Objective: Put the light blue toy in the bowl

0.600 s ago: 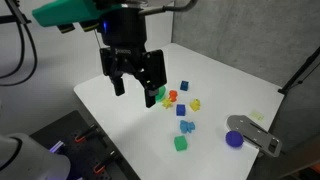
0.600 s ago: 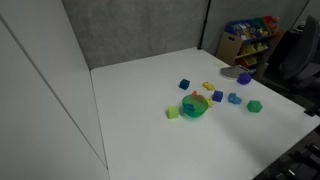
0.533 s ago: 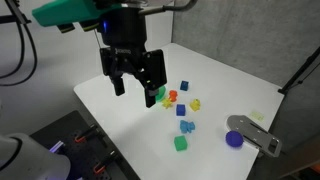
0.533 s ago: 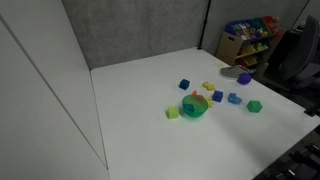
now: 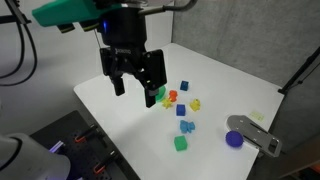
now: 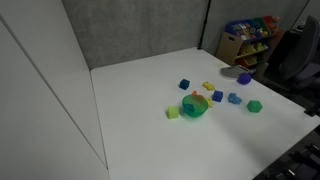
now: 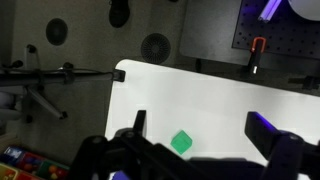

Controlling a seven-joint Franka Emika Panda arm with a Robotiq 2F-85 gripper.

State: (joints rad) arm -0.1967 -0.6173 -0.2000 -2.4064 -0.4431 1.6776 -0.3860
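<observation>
The light blue toy (image 5: 188, 126) (image 6: 234, 99) lies on the white table among other small blocks, close to a green block (image 5: 181, 144). The green bowl (image 5: 163, 99) (image 6: 195, 106) sits mid-table with something orange beside it. In an exterior view one finger partly hides the bowl. My gripper (image 5: 138, 92) hangs above the table well away from the bowl, open and empty. In the wrist view the gripper (image 7: 200, 135) frames only a green block (image 7: 181, 142) on the white surface. The light blue toy and the bowl are out of that view.
Two darker blue blocks (image 5: 183, 86) (image 5: 181, 111), a yellow block (image 5: 195, 103) and a purple disc (image 5: 235, 139) are scattered around. A grey object (image 5: 258, 136) lies at the table's corner. A shelf of toys (image 6: 245, 40) stands beyond the table.
</observation>
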